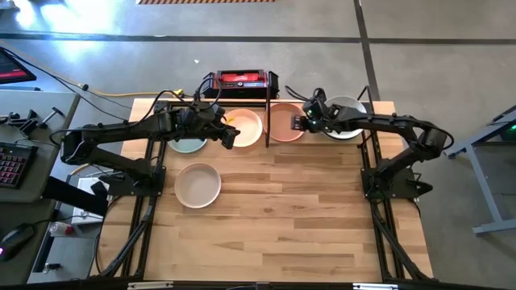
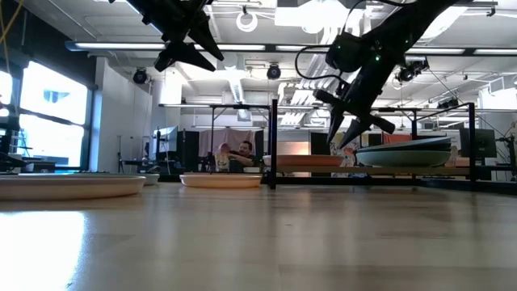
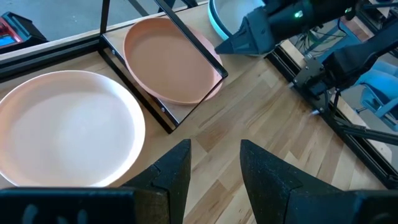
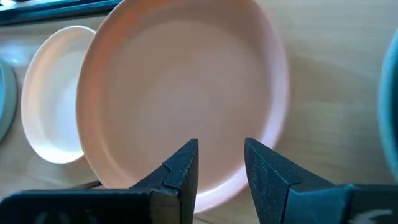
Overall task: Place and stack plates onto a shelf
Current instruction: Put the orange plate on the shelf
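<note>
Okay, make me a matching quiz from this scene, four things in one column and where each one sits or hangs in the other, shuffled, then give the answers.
Things:
1. terracotta pink plate
2. beige plate
3. left gripper
4. red-and-black box

Places:
A. alone on the open table, nearer the front than the shelf
B. beyond the far edge of the table
C. just right of the shelf's central divider
D. over the near rim of the cream plate, jaws open and empty

Pairs: 1-C, 2-A, 3-D, 4-B
</note>
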Controlling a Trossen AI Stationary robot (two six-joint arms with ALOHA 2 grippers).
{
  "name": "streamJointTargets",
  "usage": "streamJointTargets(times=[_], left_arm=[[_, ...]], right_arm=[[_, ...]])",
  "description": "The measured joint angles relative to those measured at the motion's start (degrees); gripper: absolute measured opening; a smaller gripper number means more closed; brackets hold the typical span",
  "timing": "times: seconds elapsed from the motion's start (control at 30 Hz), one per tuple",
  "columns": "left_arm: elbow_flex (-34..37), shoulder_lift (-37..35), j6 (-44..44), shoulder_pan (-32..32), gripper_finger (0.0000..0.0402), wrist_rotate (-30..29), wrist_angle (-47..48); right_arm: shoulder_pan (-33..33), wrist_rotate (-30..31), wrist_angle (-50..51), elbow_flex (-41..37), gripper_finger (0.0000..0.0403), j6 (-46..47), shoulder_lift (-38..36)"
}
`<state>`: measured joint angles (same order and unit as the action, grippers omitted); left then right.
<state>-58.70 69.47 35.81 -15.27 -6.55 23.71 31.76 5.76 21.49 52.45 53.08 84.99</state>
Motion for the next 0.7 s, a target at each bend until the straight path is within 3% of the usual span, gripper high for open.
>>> streamJointTargets(times=[0.7], left_arm=[[0.0,0.0,0.0,0.0,0.0127,0.0,0.0]], right_arm=[[-1.0,-0.4,-1.0,0.0,0.0110,0.9,4.7]])
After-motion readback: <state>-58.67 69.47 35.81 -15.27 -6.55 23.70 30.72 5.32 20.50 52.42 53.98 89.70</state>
